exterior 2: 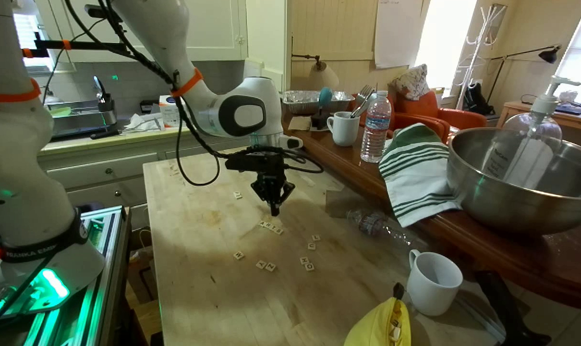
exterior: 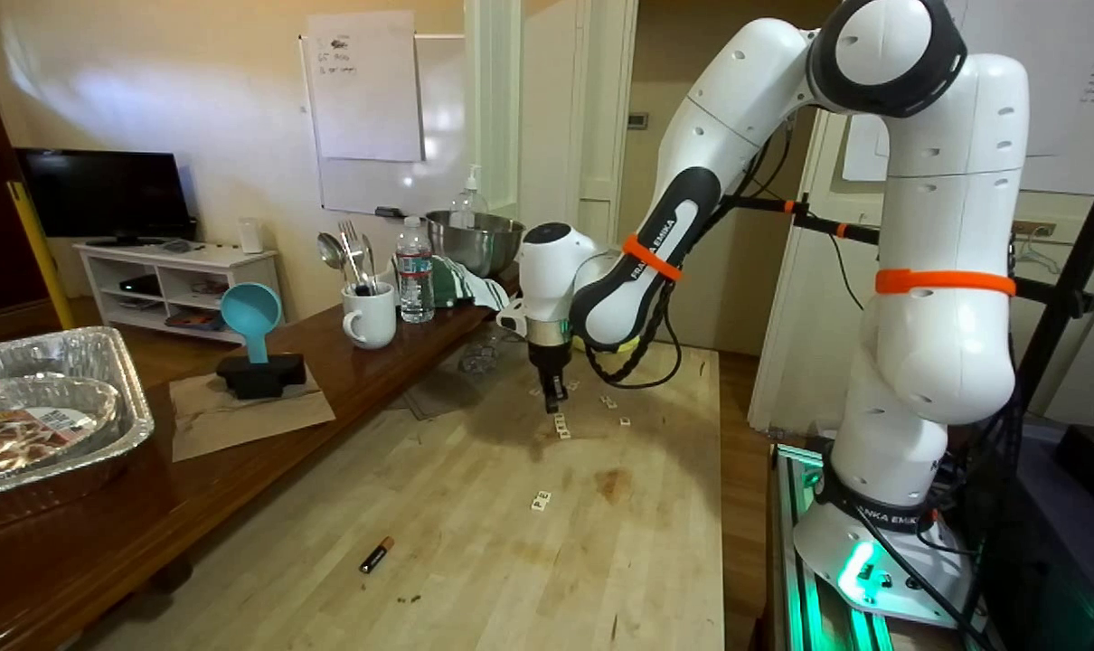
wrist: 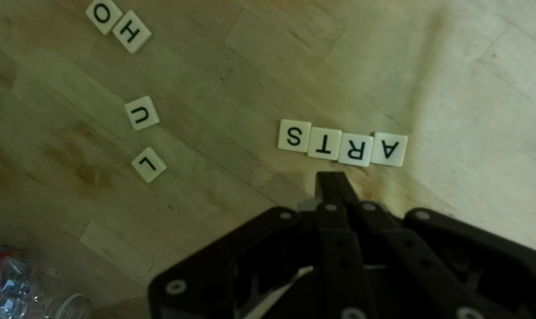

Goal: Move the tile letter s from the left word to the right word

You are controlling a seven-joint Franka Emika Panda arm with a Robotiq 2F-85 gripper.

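Observation:
The S tile (wrist: 294, 135) lies flat at one end of a row spelling ARTS, upside down in the wrist view. It touches the T tile (wrist: 324, 143); the R tile (wrist: 355, 150) and A tile (wrist: 389, 149) follow. The row also shows in both exterior views (exterior: 561, 427) (exterior 2: 271, 227). A pair of tiles, P and E (exterior: 541, 500), lies apart from the row in an exterior view. My gripper (wrist: 331, 173) is shut, with nothing between its fingertips. It hangs close above the table beside the ARTS row, as both exterior views show (exterior: 552, 409) (exterior 2: 274, 213).
Loose tiles O (wrist: 102, 15), H (wrist: 132, 32), U (wrist: 142, 113) and L (wrist: 149, 164) lie nearby, and a W tile (exterior 2: 238, 255) too. A battery (exterior: 376, 554), plastic bottle (exterior 2: 367, 222), mug (exterior 2: 434, 283) and yellow pouch (exterior 2: 379, 327) are around. A raised brown counter (exterior: 240, 488) borders the table.

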